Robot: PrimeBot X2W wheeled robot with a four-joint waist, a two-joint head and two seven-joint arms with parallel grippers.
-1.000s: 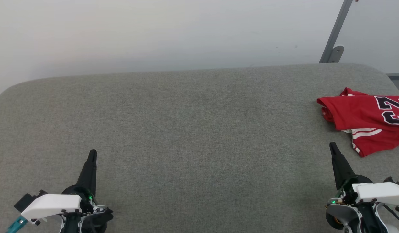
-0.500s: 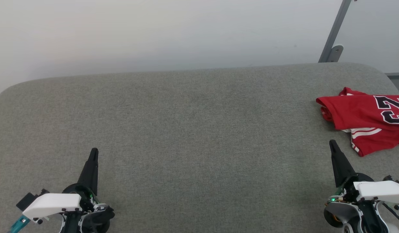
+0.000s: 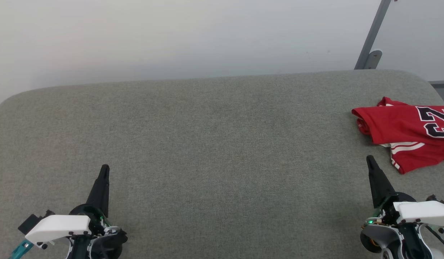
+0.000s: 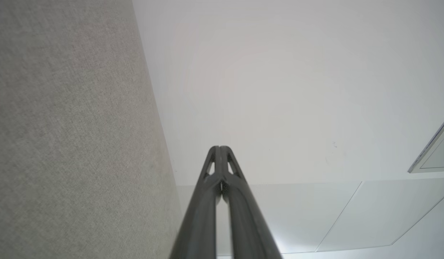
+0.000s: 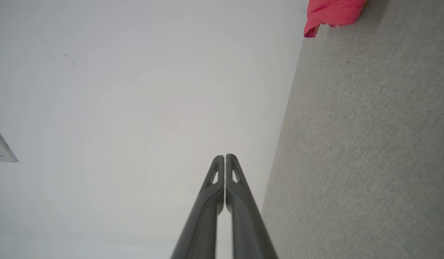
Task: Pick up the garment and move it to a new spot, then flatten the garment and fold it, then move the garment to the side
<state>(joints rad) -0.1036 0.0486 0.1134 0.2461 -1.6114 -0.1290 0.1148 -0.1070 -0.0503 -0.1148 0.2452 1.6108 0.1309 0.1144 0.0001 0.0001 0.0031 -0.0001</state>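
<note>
The roughly folded red jersey point(image 3: 405, 133) lay at the right end of the grey tabletop point(image 3: 222, 144), apparently set aside as required, while the left pincer point(image 3: 104, 169) and right pincer point(image 3: 369, 159), both fully closed and empty, hovered over the tabletop's near edge, presumably parked clear.

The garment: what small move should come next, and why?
Probably none, and keep the right gripper still, away from the garment: it lies folded and set aside at the right end of the grey surface, closest to that gripper, which is shut and apart from it.
</note>
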